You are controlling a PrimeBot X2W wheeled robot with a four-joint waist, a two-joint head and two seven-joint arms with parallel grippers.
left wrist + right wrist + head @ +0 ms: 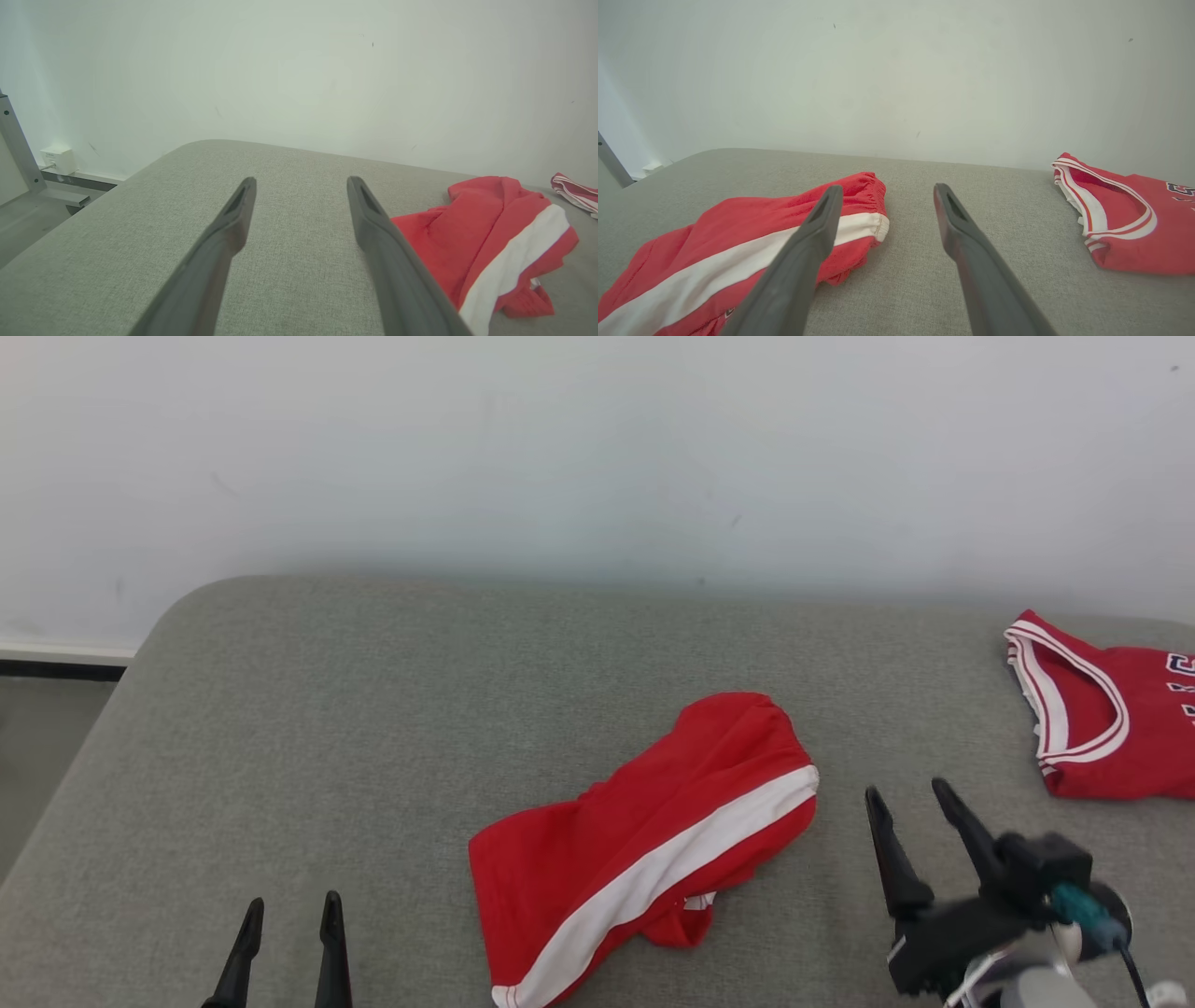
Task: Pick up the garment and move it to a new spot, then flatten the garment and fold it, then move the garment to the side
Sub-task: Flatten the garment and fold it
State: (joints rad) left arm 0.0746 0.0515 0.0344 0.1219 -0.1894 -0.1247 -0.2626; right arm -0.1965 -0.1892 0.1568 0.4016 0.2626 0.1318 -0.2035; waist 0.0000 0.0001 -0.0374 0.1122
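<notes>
Right gripper (905, 788) agape, red shorts (644, 840) just left

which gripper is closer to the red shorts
Right. The right gripper sits just off the waistband end of the red shorts, not touching. The left gripper is farther away, past the hem end.

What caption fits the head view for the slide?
Open left gripper and open right gripper flank crumpled red shorts on grey cushion; red jersey at right edge.
</notes>
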